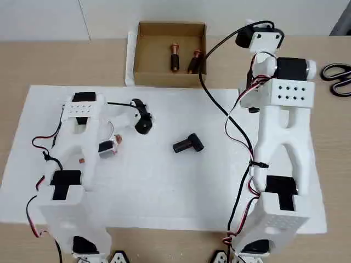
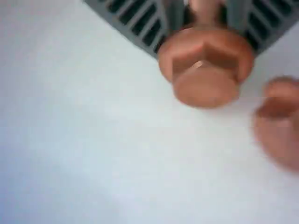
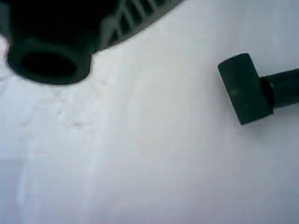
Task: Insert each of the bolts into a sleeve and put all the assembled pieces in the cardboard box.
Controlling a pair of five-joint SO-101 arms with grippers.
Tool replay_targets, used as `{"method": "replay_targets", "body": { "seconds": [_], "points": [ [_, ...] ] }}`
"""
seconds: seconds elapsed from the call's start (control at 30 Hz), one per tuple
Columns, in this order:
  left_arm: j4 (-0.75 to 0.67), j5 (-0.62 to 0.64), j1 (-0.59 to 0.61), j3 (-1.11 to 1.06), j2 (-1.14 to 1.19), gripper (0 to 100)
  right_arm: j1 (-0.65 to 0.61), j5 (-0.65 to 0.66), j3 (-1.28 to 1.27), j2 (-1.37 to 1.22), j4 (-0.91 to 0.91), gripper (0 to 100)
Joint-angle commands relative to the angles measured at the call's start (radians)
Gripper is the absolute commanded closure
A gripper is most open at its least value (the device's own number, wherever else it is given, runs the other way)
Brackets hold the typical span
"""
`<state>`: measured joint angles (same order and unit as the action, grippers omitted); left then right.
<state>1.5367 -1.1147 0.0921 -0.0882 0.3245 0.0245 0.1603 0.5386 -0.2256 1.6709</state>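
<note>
My left gripper (image 1: 109,146) is shut on a copper bolt (image 2: 205,65), whose hex head points out between the grey ribbed fingers (image 2: 135,18). A second copper bolt (image 2: 280,123) lies blurred on the mat just beside it. My right gripper (image 3: 56,18) is shut on a black sleeve (image 3: 46,63) with its open end showing, low over the mat. Two more black sleeves lie on their sides mid-mat between the arms. The cardboard box (image 1: 143,52) at the back holds two assembled pieces (image 1: 174,56) (image 1: 194,60).
A white mat (image 1: 164,186) covers the table's middle. Black scissors (image 1: 337,76) lie at the far right on bare wood. The left arm's black camera (image 1: 142,125) and cable hang over the mat left of the loose sleeves. Cables trail beside both arms.
</note>
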Motion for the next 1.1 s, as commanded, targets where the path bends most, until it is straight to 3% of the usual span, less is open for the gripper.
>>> {"method": "replay_targets", "body": {
  "seconds": [0.0,0.17,0.23,0.5,0.63,0.8,1.07],
  "points": [
    [0.069,-0.002,-0.018,0.019,-0.157,100,0.005,0.002,0.003,0.062,0.005,99.5],
    [0.144,0.009,-0.018,0.019,-0.328,100,0.002,0.002,0.003,0.062,0.004,99.5],
    [0.163,0.069,-0.018,0.019,-0.402,99,-0.008,0.002,0.003,0.07,0.004,99.5],
    [0.166,0.612,-0.014,0.019,-0.793,99,-0.085,0.006,0.008,0.105,0.008,99.5],
    [0.166,0.767,-0.018,0.016,-0.991,99,-0.111,0.005,0.003,0.242,0.012,99.5],
    [0.115,0.806,-0.051,-0.021,-1.155,99,-0.116,0.009,0.003,0.46,0.012,99.5],
    [-0.071,0.809,-0.049,-0.357,-1.329,99,-0.116,0.005,-0.175,0.883,0.004,99.5]
  ]
}}
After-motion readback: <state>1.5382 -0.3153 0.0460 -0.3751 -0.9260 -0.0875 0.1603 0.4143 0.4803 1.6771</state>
